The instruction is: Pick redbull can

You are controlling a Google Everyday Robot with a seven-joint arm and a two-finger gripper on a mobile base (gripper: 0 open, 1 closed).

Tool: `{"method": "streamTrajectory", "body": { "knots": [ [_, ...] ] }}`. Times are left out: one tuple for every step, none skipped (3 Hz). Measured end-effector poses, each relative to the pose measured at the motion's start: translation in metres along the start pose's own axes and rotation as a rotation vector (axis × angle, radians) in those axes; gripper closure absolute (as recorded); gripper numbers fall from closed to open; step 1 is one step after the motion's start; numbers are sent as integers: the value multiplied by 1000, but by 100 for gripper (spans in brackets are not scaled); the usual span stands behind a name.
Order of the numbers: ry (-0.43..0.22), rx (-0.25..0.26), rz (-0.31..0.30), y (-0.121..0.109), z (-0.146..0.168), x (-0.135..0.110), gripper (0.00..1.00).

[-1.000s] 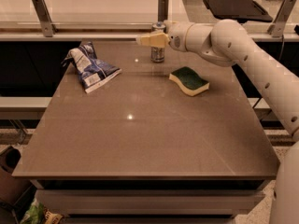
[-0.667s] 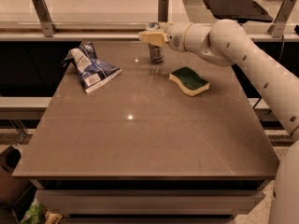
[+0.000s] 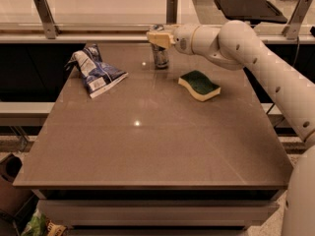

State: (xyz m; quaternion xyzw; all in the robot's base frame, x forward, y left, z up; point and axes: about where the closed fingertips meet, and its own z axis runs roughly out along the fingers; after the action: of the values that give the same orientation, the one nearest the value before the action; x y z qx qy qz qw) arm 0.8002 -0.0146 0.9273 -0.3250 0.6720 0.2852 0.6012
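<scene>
Brown tabletop [image 3: 147, 151] fills the camera view, w/ a counter rail running behind its far edge.

Camera view: the redbull can [image 3: 160, 59] stands upright at the far edge, about mid-table, w/ a crumpled blue-and-white snack bag [image 3: 96, 73] well to its left and a green-and-yellow sponge [image 3: 199, 85] near on its right. The white arm [image 3: 246, 48] reaches in from the right, and the gripper [image 3: 158, 38] sits right at the can's upper part, overlapping it, w/ the silver top showing just above. Can't tell whether the pincer is clamped on the can or only around it; can't tell either whether the can's base is on the table or just off it.

Step in hand, by the look of it: the grasp itself, approach done. Next move prob. needs a firm squeeze high on the can, then a straight lift, kept vertical so the slim can doesn't tip or slip out.
</scene>
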Motion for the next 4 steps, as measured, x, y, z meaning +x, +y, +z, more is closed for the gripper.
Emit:
{"method": "streamTrajectory", "body": {
  "knots": [
    [0,-4,1,2,2,0,100],
    [0,-5,1,2,3,0,100],
    [-46,-5,1,-1,-3,-14,100],
    [-114,-5,1,-11,-18,-33,100]
  ]
}}
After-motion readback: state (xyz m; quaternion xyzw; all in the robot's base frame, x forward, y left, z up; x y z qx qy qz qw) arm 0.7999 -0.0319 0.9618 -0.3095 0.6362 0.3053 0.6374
